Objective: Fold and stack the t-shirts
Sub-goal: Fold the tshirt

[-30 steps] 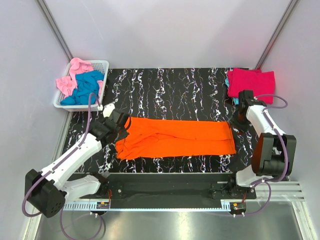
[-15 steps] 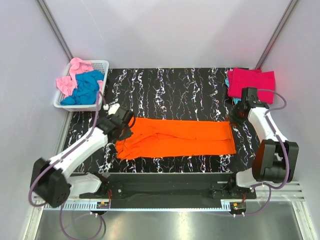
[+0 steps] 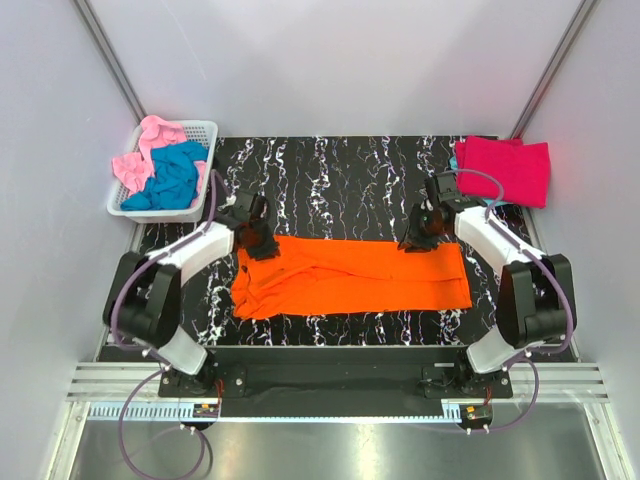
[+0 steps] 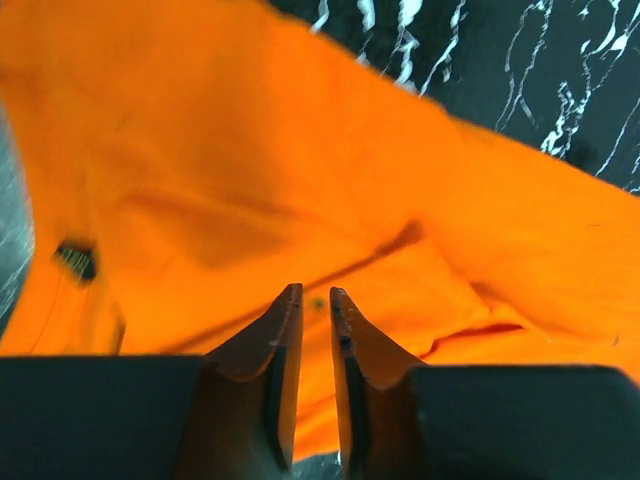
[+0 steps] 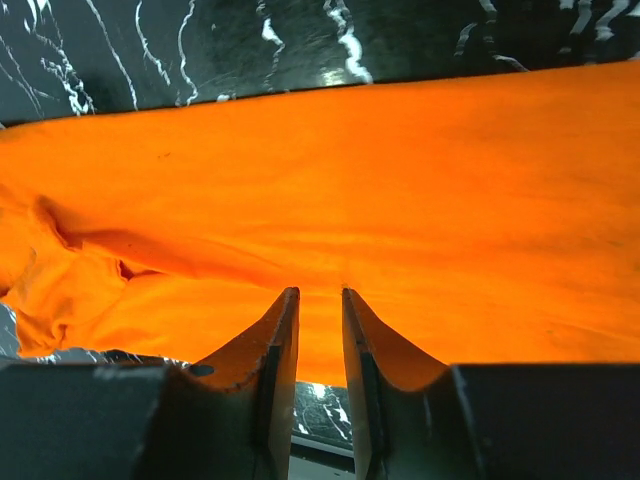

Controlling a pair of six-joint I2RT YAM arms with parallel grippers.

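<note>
Marbled table [image 3: 350, 170], orange t-shirt [image 3: 350, 278], left pincer [image 3: 266, 243], right pincer [image 3: 413, 242] over far edge

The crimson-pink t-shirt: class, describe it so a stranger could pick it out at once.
Go to the far right corner of the black marbled table. The crimson-pink t-shirt lies there, folded flat; the orange t-shirt is spread mid-table, and the teal t-shirt sits crumpled in the white basket.

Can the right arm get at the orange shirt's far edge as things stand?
Likely yes: the right claw hangs at the far edge of the orange t-shirt, with nothing between. Its jaws are only part open, so open wider first.
</note>
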